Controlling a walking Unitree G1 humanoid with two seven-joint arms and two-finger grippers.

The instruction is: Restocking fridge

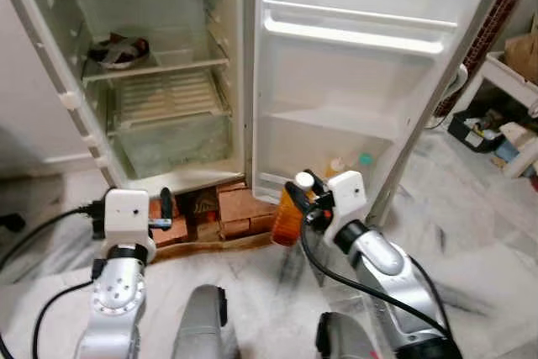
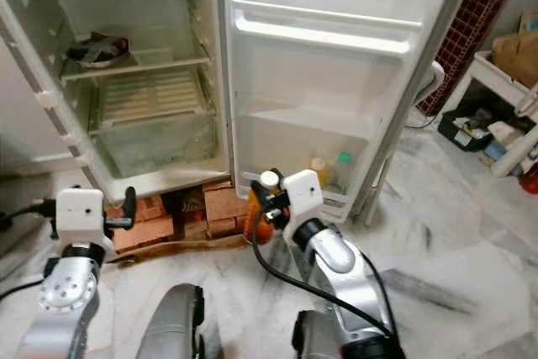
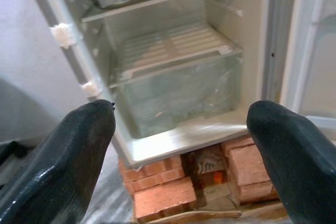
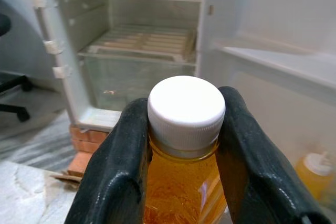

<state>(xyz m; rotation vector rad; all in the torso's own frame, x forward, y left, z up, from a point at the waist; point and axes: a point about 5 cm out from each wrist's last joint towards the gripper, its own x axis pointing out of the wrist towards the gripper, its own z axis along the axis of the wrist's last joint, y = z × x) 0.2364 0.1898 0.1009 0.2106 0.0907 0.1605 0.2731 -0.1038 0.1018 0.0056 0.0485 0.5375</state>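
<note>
Before the open fridge (image 1: 160, 81): I stand facing its cavity and door (image 1: 353, 81).
Right gripper (image 4: 184, 145): my two fingers (image 4: 118, 171) pinch an orange bottle (image 4: 181, 187) at the neck, just under its white cap (image 4: 186, 108).
Bottle position: upright between my fingertips, low before the door's bottom shelf (image 2: 336, 195), where two small bottles (image 2: 329, 170) stand.
Left gripper (image 3: 184, 150): fingers spread wide, holding nothing, pointed at the crisper drawer (image 3: 178, 87).
Under the fridge: bricks (image 3: 163, 192).

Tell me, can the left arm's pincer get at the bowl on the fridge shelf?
Probably yes. The left pincer is open and empty, the fridge stands open, and nothing sits between it and the bowl, though the bowl is higher up.
</note>
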